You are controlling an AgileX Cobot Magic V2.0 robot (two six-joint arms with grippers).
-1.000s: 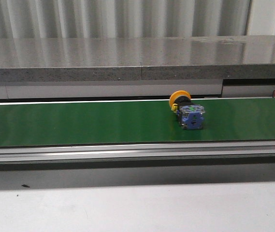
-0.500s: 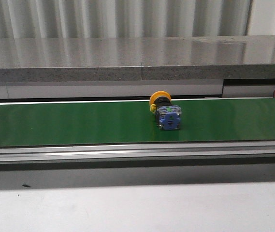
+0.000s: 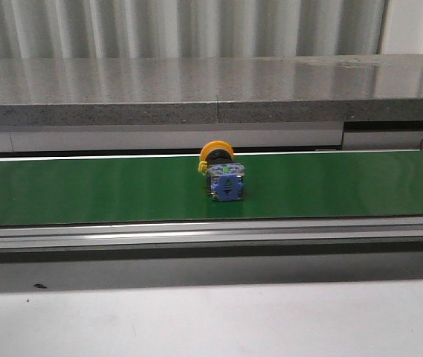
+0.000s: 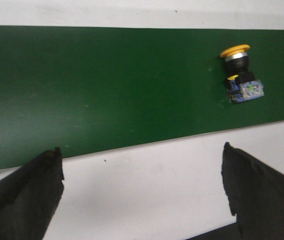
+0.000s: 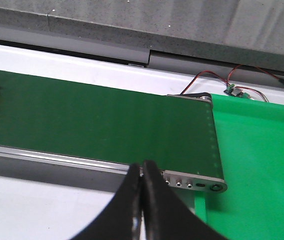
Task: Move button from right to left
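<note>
Left tool (image 4: 142,192) spread wide, holding nothing; right tool (image 5: 142,200) closed, fingers pressed together, empty. Button (image 3: 223,177) lies on its side on the green belt (image 3: 85,190), near mid-belt (yellow cap faces the far surface (image 3: 196,89)).

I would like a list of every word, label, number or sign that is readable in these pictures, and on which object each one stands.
No text can be read in any view.
The button: marks on its blue rear block are too small and blurred to read.
The small circuit board beside the green belt: too small to show any print.
The grey ledge and the grippers carry no lettering.
</note>
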